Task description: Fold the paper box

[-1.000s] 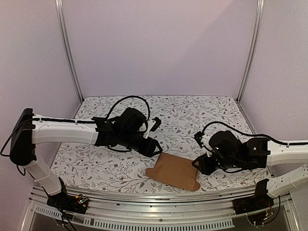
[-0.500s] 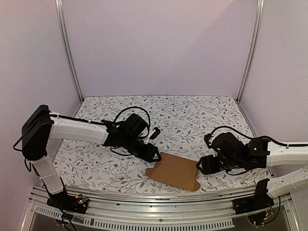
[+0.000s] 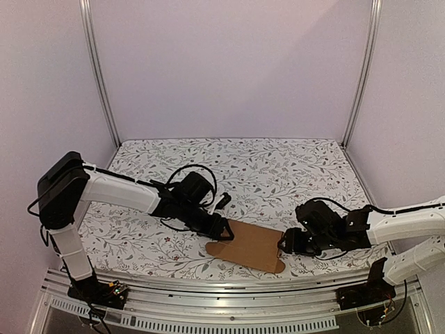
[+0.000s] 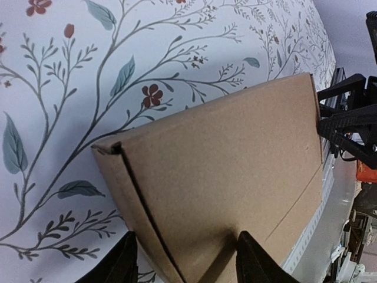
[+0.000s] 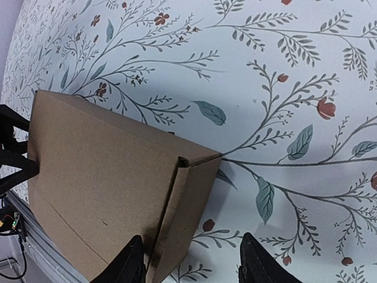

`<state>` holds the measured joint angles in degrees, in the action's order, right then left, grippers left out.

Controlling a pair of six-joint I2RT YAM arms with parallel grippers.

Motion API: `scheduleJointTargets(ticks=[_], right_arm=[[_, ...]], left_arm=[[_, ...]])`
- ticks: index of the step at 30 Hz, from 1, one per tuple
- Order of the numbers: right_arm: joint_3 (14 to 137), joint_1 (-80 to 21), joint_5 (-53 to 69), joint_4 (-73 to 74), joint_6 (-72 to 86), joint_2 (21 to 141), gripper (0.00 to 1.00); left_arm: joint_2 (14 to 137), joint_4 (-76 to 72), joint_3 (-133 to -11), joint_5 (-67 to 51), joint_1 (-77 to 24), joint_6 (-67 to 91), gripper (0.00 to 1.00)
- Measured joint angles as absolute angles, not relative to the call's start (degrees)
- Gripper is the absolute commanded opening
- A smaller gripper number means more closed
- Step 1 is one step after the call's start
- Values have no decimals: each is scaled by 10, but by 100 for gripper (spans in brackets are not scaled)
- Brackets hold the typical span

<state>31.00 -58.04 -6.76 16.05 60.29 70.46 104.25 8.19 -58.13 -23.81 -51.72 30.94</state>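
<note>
Front rail (image 3: 229,285): The paper box (image 3: 249,245) lies just behind it, at the near edge of the flowered tablecloth (image 3: 278,167). Any push toward you could slide the cardboard off the cloth and onto the metal.

Paper box: It is a shallow, folded-up brown carton, lying low on the table between the two grippers, with a fold seam showing at each end. It looks light, so expect it to skate rather than crease if you press it from one side only.

Right gripper (image 3: 284,242): It sits at the box's right end with its fingers (image 5: 256,259) spread. One finger is over the cardboard, the other over bare cloth, and they pinch nothing. If you close here, you may catch only the end flap and bend it off its crease.

Left gripper (image 3: 224,232): It sits at the box's left end with its fingers (image 4: 121,265) spread the same way, straddling the corner and holding nothing. If one side bites before the other, the box is likely to swing round.

Both arms: They face each other across the box. Driving them inward together could buckle the panel across its middle, and low fingertips could snag the cloth.

Far cloth: If you must shift the box, shift it this way, away from the rail.
</note>
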Motion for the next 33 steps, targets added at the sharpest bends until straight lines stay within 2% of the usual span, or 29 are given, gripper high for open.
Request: scheduleJointTargets(ticks=[7,10,18,22,33], right_arm=[[302,-580,-66,106,644,720,43],[301,-580,-65,89,651,725,31],[302,-579,-59,42,658,745,14],[302,-578,-54,17,657,755,1],[314,-569,-39,-44,645,799,0]], left_arm=[[1042,56,-564,-248,-513,322,54],[1041,45,-557,-249,-512,328,54],[1015,37,-527,-245,-505,335,53],[997,38,-510,-237,-497,341,54],[936,50,-469,-219,-478,353,56]])
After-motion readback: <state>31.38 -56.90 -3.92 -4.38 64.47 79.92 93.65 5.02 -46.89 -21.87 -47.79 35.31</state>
